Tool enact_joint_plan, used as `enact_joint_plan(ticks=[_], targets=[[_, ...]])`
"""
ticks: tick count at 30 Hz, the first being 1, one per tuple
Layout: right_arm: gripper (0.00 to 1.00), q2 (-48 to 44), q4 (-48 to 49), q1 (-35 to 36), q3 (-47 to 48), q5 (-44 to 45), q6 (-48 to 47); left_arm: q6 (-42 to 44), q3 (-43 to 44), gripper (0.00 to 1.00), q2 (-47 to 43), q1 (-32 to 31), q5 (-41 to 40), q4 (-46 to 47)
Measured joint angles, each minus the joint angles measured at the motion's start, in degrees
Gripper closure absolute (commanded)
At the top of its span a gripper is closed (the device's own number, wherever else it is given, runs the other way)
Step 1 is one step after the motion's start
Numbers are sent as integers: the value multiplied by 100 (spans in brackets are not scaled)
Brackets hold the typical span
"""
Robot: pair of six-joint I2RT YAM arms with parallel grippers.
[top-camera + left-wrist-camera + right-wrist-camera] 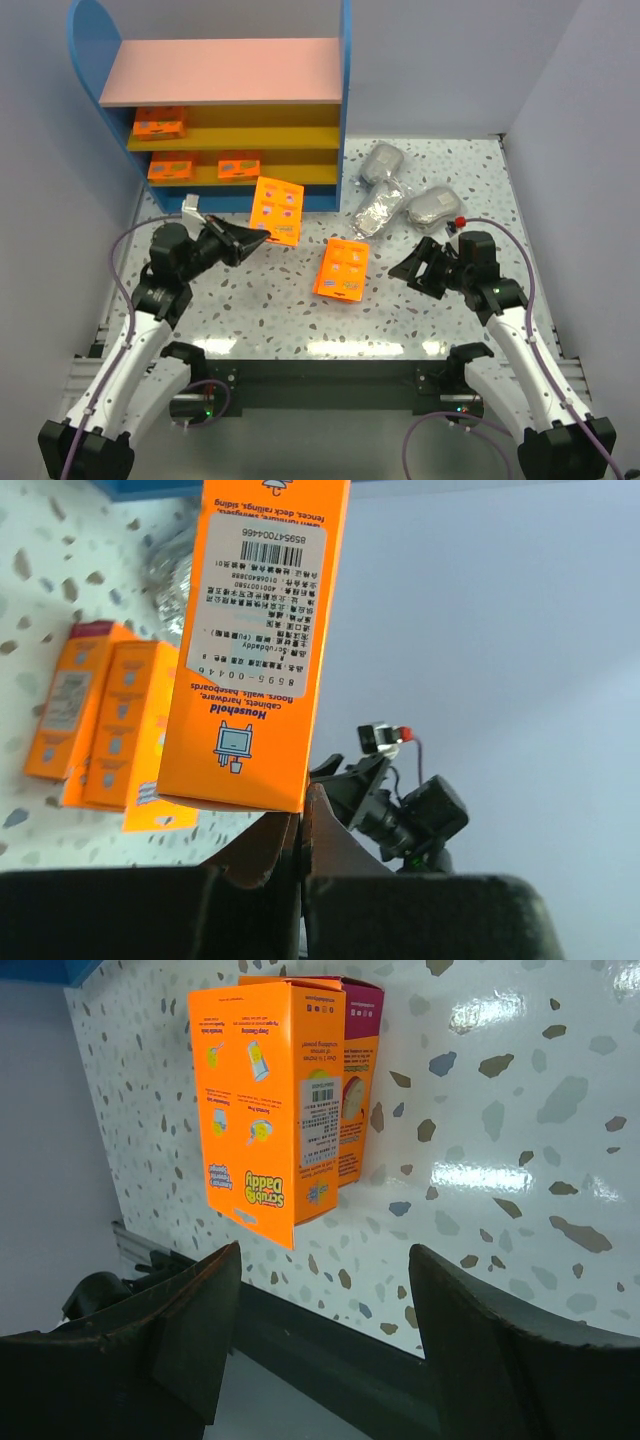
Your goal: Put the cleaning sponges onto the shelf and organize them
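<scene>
The blue-framed shelf [345, 110] stands at the back left. One orange pack [160, 122] lies on its upper yellow shelf and two [170, 167] [240, 166] lie on the lower one. My left gripper [263, 240] is shut on the bottom edge of another orange pack [277, 210], held up in front of the shelf. The left wrist view shows that pack [260, 650] pinched at its corner by the left gripper [300, 815]. Two orange packs [342, 268] lie stacked mid-table, also in the right wrist view [275, 1100]. My right gripper [412, 270] is open and empty to their right, in its own view [320, 1290] short of them. Three grey bagged bundles [383, 162] [377, 210] [432, 207] lie right of the shelf.
The speckled table [280, 310] is walled at the back and on both sides. The pink top board [225, 70] is bare. The table's dark front rail [330, 1360] runs along the table's edge. The stacked packs [100, 725] and my right arm [410, 805] show in the left wrist view.
</scene>
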Motion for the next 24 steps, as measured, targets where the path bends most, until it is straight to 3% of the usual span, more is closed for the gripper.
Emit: enact_joint_plan(ticks=[11, 24], targets=[[29, -4, 0, 0, 0, 0, -7, -352, 885, 100, 1394, 1220, 1008, 1303], [28, -7, 2, 0, 0, -2, -7, -855, 1554, 100, 2496, 1405, 1810, 2629]])
